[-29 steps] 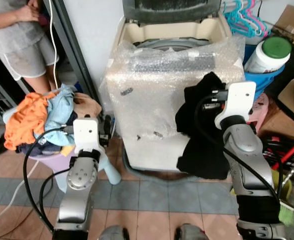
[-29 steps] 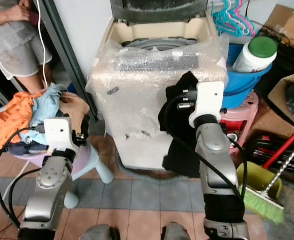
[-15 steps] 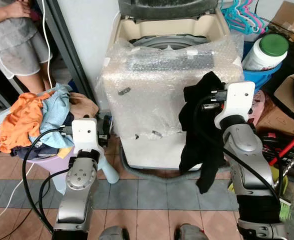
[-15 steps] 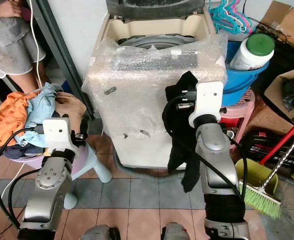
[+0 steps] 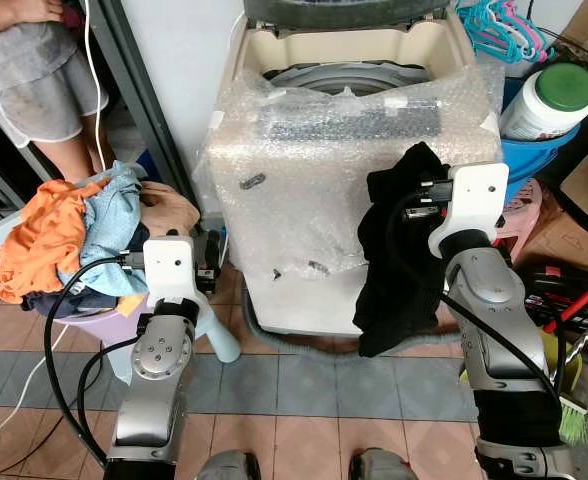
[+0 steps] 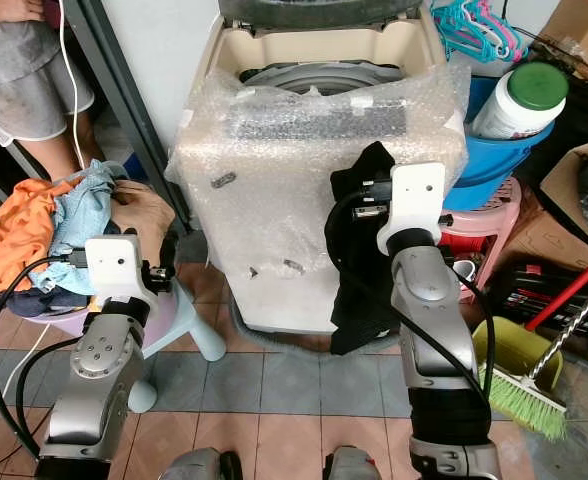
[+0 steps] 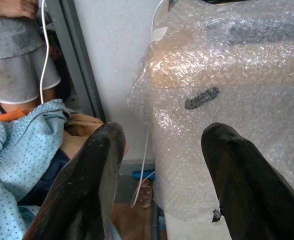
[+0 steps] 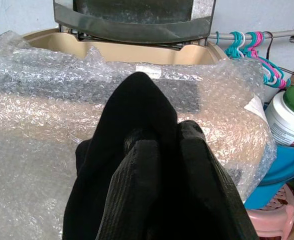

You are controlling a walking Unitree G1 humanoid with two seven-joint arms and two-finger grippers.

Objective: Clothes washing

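Holding a black garment (image 5: 399, 250) in my right gripper (image 5: 421, 195), fingers clamped on it; most of it hangs down in front of the washer (image 5: 344, 190), touching or just off the bubble wrap (image 5: 304, 210) on its front. Right wrist view: cloth bunched over the fingers, washer lid (image 8: 137, 17) up behind, tub rim visible past the wrap. Left gripper (image 7: 159, 165) is spread wide with nothing in it, low beside the washer's left front corner; its two black fingers (image 7: 89, 185) frame the gap between the washer and the clothes pile (image 5: 69, 235). Pile (orange, light blue, tan pieces) sits in a lilac basin on a light blue stool to my left, just beside the left gripper. A person (image 5: 44, 70) in grey stands behind the pile, by the dark door frame. Right of the washer: blue bucket (image 5: 529, 160) with a green-capped white jar (image 5: 546, 100), pink stool (image 6: 489, 225) under it, hangers (image 5: 494, 25) above, broom (image 6: 534, 390) near my right arm.
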